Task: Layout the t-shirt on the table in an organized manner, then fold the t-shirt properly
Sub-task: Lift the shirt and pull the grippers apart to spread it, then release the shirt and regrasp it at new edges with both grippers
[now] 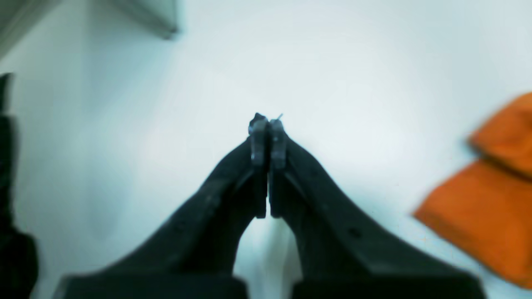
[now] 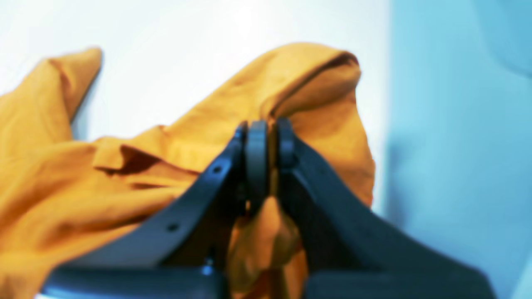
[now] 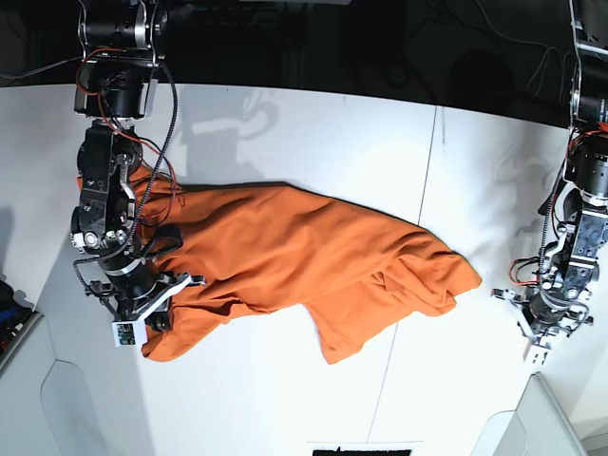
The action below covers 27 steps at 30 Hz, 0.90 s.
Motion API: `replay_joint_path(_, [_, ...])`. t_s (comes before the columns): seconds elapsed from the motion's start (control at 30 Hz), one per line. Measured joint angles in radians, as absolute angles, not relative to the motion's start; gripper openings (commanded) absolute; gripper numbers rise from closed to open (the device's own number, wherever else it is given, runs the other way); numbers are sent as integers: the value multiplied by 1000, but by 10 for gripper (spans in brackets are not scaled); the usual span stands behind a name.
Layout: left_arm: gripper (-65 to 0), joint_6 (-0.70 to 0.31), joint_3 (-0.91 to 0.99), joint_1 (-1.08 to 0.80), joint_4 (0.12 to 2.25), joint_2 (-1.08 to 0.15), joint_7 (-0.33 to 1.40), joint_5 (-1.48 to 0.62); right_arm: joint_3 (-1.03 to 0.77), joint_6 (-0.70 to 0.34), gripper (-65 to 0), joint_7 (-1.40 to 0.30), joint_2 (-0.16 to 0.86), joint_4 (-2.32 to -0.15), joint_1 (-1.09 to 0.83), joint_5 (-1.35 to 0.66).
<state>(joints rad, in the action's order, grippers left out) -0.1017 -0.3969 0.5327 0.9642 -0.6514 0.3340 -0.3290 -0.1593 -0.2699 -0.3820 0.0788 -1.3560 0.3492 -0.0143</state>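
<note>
Base view shows the t-shirt (image 3: pixel 304 252) spread loosely on the table (image 3: pixel 285 142), its long axis running side to side across the white top, slanting a little toward the near edge on the side of my left arm. One end lies bunched under my right arm; the other tapers to a rumpled corner near my left arm, and a flap juts toward the near edge around the middle. Which end is the collar I cannot tell.

My right gripper (image 2: pixel 266 137) is clamped on a fold of the orange cloth, fabric pinched between its fingers (image 2: pixel 257 149) and bulging below them. My left gripper (image 1: pixel 267 124) is pressed together on nothing, over bare table, with the shirt well off to one side.

One thin dark seam crosses the matte white tabletop. Behind the table the room is dark, with cables and frames. No readable writing shows anywhere.
</note>
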Motion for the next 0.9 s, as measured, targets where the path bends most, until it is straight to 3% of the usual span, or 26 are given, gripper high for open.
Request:
replay_joint_path(0.1, [-650, -116, -397, 537, 989, -696, 330, -325, -162, -270, -650, -372, 112, -1361, 373, -11])
replay_joint_path(0.37, [-642, -286, -398, 526, 994, -689, 353, -440, -180, -247, -650, -369, 163, -1430, 411, -18])
replay_joint_path(0.53, [-524, -384, -398, 527, 995, -667, 353, -470, -232, -240, -650, -376, 166, -1430, 461, -4])
replay_joint_path(0.7, [-342, -435, -397, 532, 994, -608, 353, -519, -261, -239, -650, -442, 166, -1430, 432, -43])
replay_joint_path(0.9, [-332, -429, -398, 546, 987, -424, 331, -461, -261, -247, -650, -448, 159, -1462, 306, -109])
